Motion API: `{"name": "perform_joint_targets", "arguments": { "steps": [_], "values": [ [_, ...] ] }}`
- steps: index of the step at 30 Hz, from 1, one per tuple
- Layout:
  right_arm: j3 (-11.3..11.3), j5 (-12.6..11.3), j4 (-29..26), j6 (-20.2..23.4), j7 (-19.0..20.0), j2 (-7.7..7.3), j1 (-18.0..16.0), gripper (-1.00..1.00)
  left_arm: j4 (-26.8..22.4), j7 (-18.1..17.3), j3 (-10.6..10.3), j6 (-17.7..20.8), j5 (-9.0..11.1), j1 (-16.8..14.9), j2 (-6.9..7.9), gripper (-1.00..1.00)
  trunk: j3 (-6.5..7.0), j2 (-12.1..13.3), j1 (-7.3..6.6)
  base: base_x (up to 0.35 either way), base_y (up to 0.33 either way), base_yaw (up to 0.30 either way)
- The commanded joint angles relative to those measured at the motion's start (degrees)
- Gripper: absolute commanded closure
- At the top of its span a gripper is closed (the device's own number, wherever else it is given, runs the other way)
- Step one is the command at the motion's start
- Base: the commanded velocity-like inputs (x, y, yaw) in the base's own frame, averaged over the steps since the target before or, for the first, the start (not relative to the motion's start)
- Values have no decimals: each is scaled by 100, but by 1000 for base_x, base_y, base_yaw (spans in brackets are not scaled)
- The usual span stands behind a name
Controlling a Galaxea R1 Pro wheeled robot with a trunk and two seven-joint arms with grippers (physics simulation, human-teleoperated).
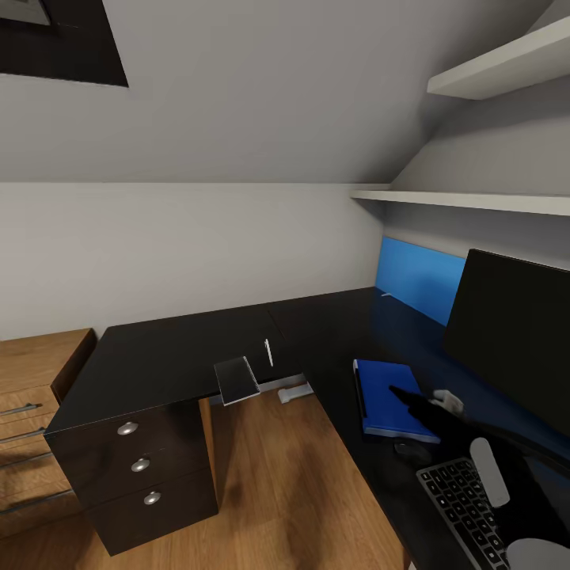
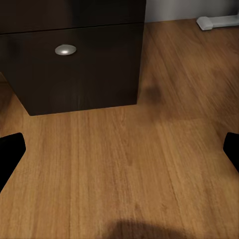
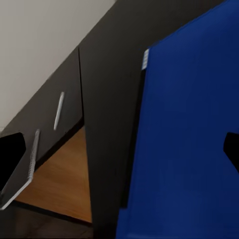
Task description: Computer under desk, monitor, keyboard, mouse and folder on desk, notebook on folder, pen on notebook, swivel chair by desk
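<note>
Head view | flat blue folder (image 1: 388,394) (rectangular) | glossy black desk (image 1: 182,356)

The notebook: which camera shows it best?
The head view: the whole notebook lies at the desk edge, overhanging it, near the pen. The right wrist view catches its spiral edge, partly hidden by a finger.

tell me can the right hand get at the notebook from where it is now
Probably yes. The right hand hovers open over the folder, and bare desk lies between it and the notebook at the edge, though it looks a fair stretch.
</note>
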Motion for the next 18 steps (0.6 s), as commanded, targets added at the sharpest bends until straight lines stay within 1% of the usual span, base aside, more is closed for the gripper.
{"name": "perform_joint_targets", "arguments": {
  "steps": [1,3,4,7,10,11,13,16,18],
  "values": [
    [81,-26,-43,45,7,2,-4,-100,1,57,11,-11,-62,-3,-1,-100,-6,-3,0,0,0,0],
    [233,-21,-102,44,6,4,-4,-100,1,57,9,-11,-62,-3,-1,-100,-6,-3,0,0,0,0],
    [347,-18,-141,44,2,7,-4,-100,1,57,9,-11,-62,-3,-1,-100,-6,-3,0,0,0,0],
    [468,-24,-181,47,-2,27,-4,-100,1,57,11,-11,-62,-3,-1,-100,-6,-3,0,0,0,0],
    [502,-49,-188,46,3,91,-4,-100,1,59,13,-11,-60,-3,-1,-100,-6,-3,0,0,0,0],
    [513,-61,-189,45,3,161,-4,-100,1,62,14,-11,-57,-3,2,-100,-6,-3,0,0,0,0],
    [518,-68,-196,46,0,225,-4,-100,1,63,14,-11,-56,-3,3,-100,-6,-3,0,0,0,0],
    [527,-71,-204,49,-4,298,-4,-100,1,65,15,-11,-54,-3,6,-100,-6,-3,0,0,0,0],
    [534,-61,-206,50,-6,320,-4,-100,1,65,15,-11,-54,-3,6,-100,-6,-3,0,0,0,0]
  ]
}}
